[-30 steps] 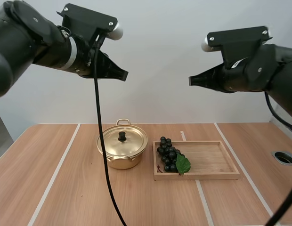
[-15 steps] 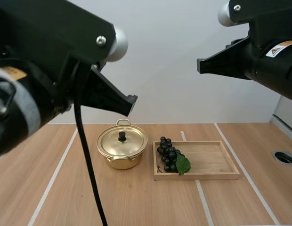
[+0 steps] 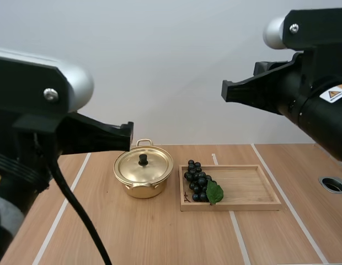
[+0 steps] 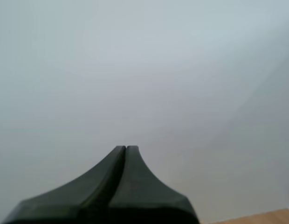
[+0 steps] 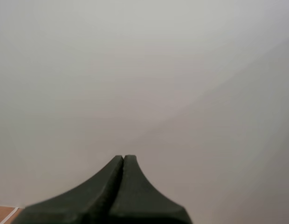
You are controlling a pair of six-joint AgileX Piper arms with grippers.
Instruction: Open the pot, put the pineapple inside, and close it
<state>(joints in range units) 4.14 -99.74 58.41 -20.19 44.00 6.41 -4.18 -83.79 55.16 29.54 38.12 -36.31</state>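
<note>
The wooden table is the big thing here: light planks with a few white lines running front to back. Both arms hang high over it, touching nothing.

The left gripper sits really close to the high camera, with its tip pointing toward the middle. From that angle it lines up just above the pot's left side. In its own wrist view the two black fingers are pressed flat together into one dark wedge, clenched on nothing. The right gripper is higher up on the other side and points left. Same deal there: fingers squeezed together, nothing between them.

Down on the table, the wooden tray lies right of centre, long side toward the camera. Just beside its left end stands the gold pot, upright, with its lid on.

The fruit is actually a bunch of dark grapes. It lies inside the tray at the left end, with a green leaf on its right side. There's a small round hole in the table near the right edge, and a little black knob in the middle of the lid.
</note>
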